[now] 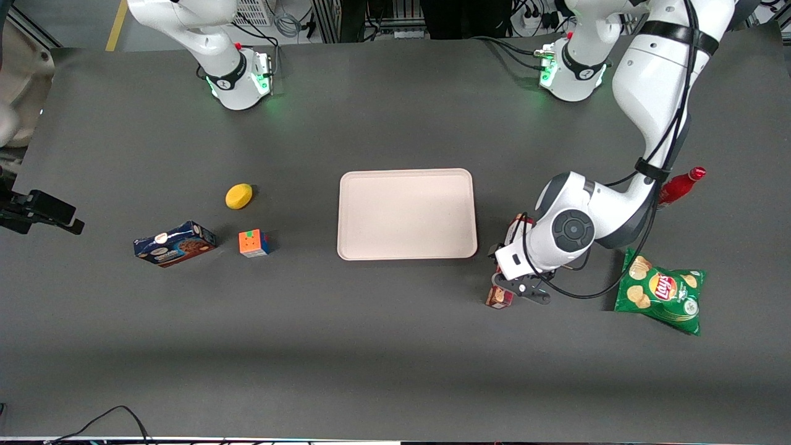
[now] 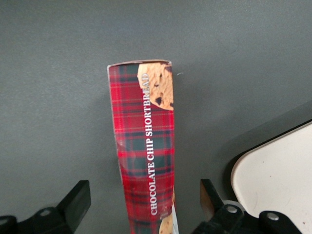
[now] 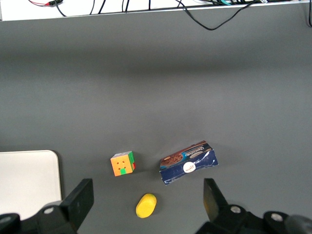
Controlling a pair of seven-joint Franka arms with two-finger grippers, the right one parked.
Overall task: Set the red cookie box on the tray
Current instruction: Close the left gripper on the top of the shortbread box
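Observation:
The red cookie box [image 2: 146, 146], a long slim plaid carton, lies flat on the dark table beside the tray [image 2: 278, 170]. In the front view my arm covers most of it, and only the box's near end [image 1: 499, 297] and a bit of its other end show. My left gripper [image 2: 145, 200] hovers over the box and is open, with a finger [image 2: 78, 200] on each long side and a clear gap to the carton. In the front view the gripper [image 1: 516, 288] sits just off the tray [image 1: 408, 213], toward the working arm's end of the table. Nothing lies on the tray.
A green chips bag [image 1: 662, 291] and a red bottle [image 1: 680, 183] lie close to the working arm. Toward the parked arm's end are a dark-blue cookie box [image 1: 175, 243], a colour cube [image 1: 254, 243] and a yellow lemon [image 1: 238, 196].

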